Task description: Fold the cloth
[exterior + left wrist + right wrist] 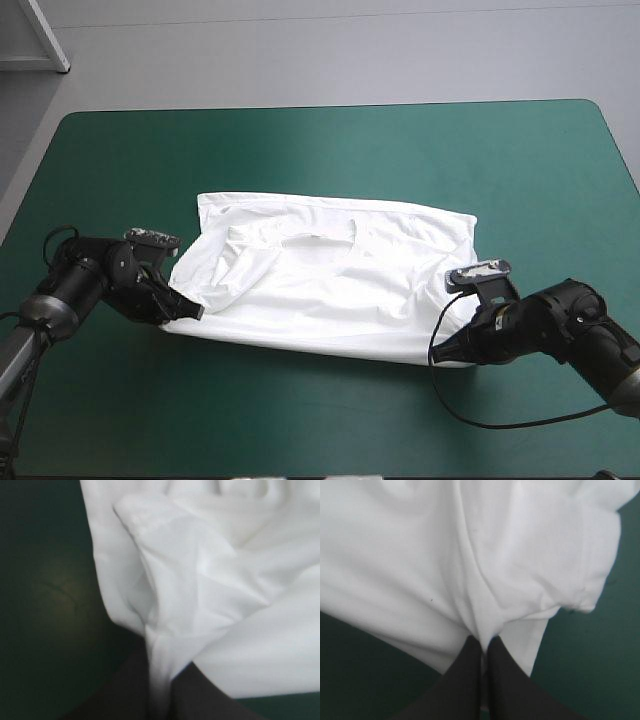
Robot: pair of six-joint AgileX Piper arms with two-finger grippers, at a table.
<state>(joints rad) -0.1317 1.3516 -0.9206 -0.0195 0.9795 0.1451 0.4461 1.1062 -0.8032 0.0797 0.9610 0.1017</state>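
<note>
The white T-shirt (330,280) lies spread across the middle of the teal-green table, its collar facing up and its near part folded over. My left gripper (190,308) is shut on the T-shirt at its near left corner, by a sleeve. In the left wrist view the cloth (200,580) runs down between the black fingers (130,690) of the left gripper (160,680). My right gripper (448,352) is shut on the T-shirt at the near right corner. There a pinched ridge of cloth (485,580) rises from between the right gripper (484,647).
Bare teal-green cover (320,420) surrounds the shirt on every side, widest toward the left edge and the right edge.
</note>
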